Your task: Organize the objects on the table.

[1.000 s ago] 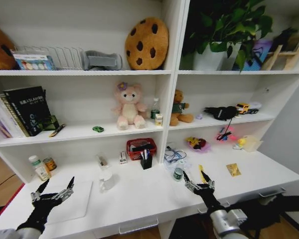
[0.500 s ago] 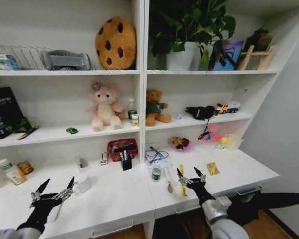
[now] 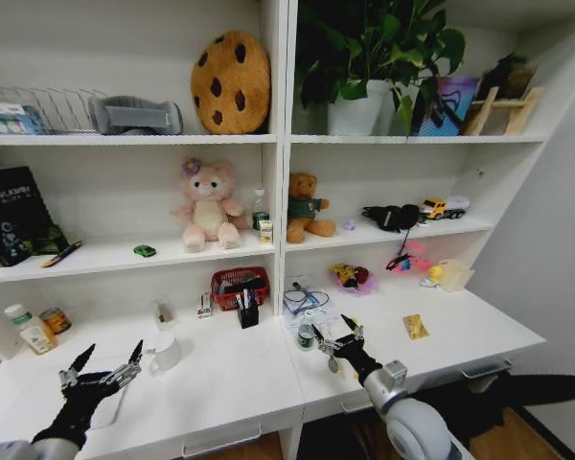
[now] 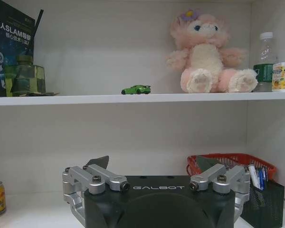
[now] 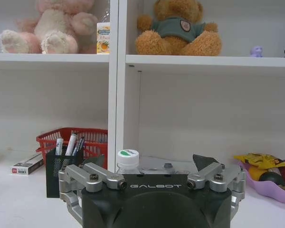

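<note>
The long white table [image 3: 232, 385] carries small clutter. A small green container [image 3: 307, 336] with a white-and-green cap [image 5: 128, 157] stands near the middle, and my right gripper [image 3: 333, 336] hovers open just to its right, fingers spread [image 5: 149, 162]. My left gripper [image 3: 102, 365] hangs open over the table's left part [image 4: 152, 165]. A black pen holder [image 3: 248, 312] with pens [image 5: 69, 144] stands in front of a red basket [image 3: 240, 285]. A tiny green toy car [image 3: 145, 251] sits on the shelf above [image 4: 136, 89]. A pen [image 3: 62, 254] lies on that shelf near the books.
A white mug [image 3: 166, 353] sits just right of my left gripper. A yellow packet [image 3: 415, 327] and a purple bowl of toys [image 3: 352, 279] lie on the right. A bottle and a can [image 3: 54, 320] stand at the far left. Plush toys line the shelf [image 3: 208, 206].
The camera has swung to the right, shifting the whole scene left. My right gripper has moved left, closer to the small green container. My left gripper keeps its pose.
</note>
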